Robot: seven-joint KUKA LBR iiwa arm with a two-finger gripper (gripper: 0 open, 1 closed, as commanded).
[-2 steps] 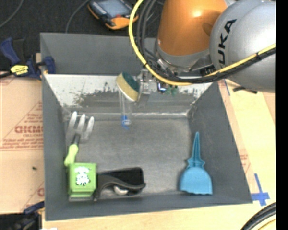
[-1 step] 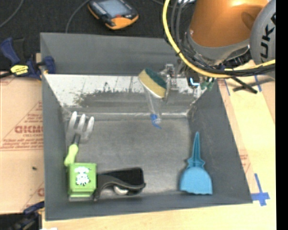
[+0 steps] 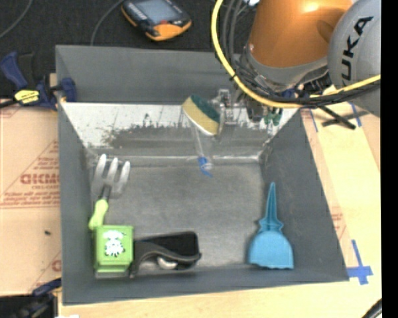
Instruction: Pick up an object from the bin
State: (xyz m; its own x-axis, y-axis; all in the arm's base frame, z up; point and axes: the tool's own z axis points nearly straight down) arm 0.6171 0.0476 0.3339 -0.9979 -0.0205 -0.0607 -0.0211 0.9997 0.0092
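My gripper (image 3: 233, 110) hangs at the bin's back wall, right of the middle, under the orange wrist cover. A dish wand with a yellow and green sponge head (image 3: 202, 114) sits right against the gripper's left side. Its clear handle slants down to a blue tip (image 3: 204, 167) just above the bin floor. Whether the wand is gripped or only leaning on the wall is not visible.
A blue fan-shaped brush (image 3: 272, 240) lies front right. A green cube with a white flower (image 3: 113, 247) sits front left, with a black case (image 3: 169, 250) beside it. A green-handled tool with a silver head (image 3: 109, 177) lies along the left wall.
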